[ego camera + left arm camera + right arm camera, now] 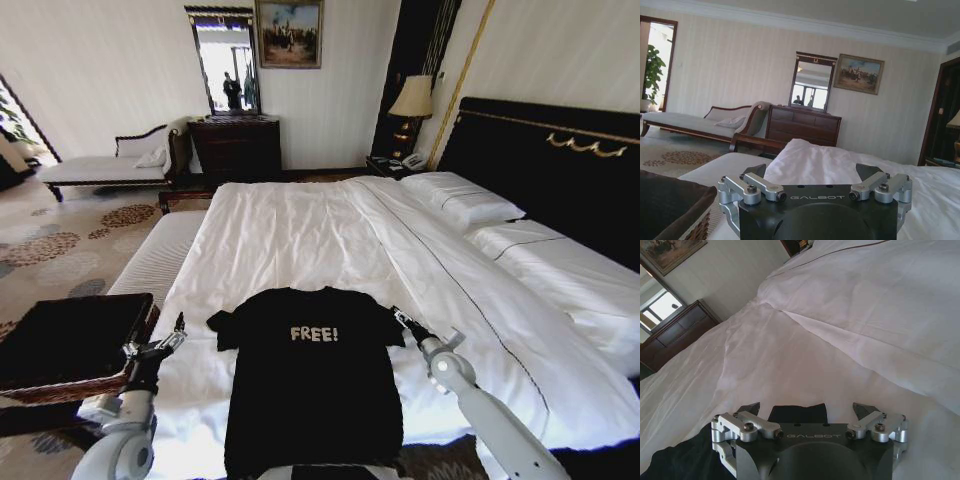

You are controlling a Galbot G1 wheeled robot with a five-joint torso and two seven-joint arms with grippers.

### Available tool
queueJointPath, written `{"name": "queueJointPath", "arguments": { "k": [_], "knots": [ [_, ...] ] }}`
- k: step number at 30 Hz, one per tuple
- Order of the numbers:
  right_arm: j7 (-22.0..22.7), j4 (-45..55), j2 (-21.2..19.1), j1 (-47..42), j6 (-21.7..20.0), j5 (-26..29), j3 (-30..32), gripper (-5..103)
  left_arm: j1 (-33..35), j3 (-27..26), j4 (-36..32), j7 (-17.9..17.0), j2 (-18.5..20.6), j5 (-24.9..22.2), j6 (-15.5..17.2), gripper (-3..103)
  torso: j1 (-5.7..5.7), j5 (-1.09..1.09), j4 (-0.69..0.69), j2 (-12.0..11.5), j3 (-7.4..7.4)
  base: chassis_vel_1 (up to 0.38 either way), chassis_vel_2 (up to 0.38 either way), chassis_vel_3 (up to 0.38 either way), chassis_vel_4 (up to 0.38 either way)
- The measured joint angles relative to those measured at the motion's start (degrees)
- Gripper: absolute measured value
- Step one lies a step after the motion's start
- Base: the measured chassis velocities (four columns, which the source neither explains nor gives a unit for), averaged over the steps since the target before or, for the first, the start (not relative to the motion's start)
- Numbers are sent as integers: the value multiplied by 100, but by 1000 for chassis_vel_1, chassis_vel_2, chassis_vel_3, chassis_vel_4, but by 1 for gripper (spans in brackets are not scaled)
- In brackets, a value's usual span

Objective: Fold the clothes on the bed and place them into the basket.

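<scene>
Lying flat, lettering up, on the bed [300,230] with the basket [70,345] at its left, the T-shirt [310,380] looks spread ready for folding, grippers flanking its sleeves; left gripper [812,175] gapes wide, empty; right gripper [807,410] gapes above a sleeve, seemingly to pinch it.

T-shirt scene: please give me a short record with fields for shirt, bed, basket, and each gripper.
shirt: black T-shirt lying flat, unfolded, "FREE!" facing up
bed: white duvet under the shirt
basket: wicker basket beside the bed on the robot's left, holding no shirt
left gripper: open, near the left sleeve
right gripper: open, at the right sleeve
</scene>
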Motion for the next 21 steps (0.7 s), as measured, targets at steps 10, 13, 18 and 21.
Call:
{"name": "queueJointPath", "arguments": {
  "k": [10,13,18,21],
  "knots": [
    [21,-13,46,16,98,-52,-43,74,18,13,-12,-48,-21,5,-27,100,0,0,0,0,0,0,0,0,0],
    [41,-58,59,26,153,-120,-40,47,55,9,-32,-62,-26,11,-68,100,0,0,1,0,0,0,0,0,0],
    [44,-71,78,8,222,-137,-36,30,51,17,-34,-74,-35,20,-85,100,0,0,1,0,0,0,0,0,0],
    [44,-70,83,-17,230,-177,-36,14,46,23,-34,-86,-48,24,-94,100,0,0,0,0,0,0,0,0,0]
  ]
}}
